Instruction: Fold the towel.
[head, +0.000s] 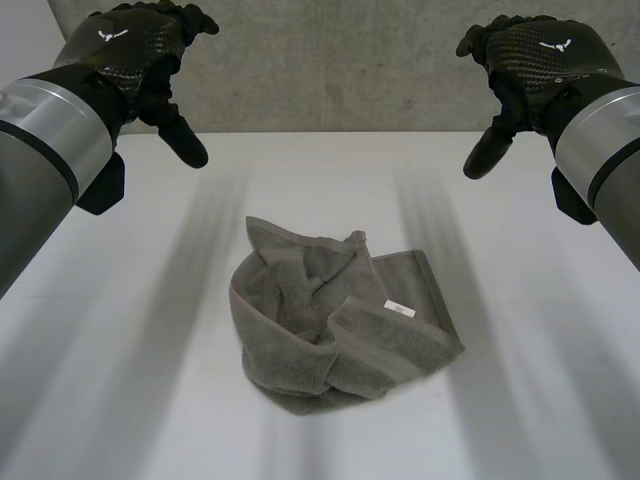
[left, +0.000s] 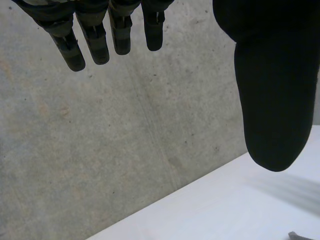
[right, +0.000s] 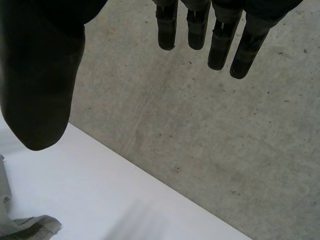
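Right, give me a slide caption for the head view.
Left hand and right hand held open in the air, crumpled grey towel untouched on the white table.

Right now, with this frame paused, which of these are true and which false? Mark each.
1. The towel lies crumpled on the table. True.
2. The left hand pinches a towel corner. False: it is open, raised above the table and apart from the towel.
3. The right hand is open and holds nothing. True.
4. The towel hangs over the table's edge. False: it lies wholly on the table, near the middle.
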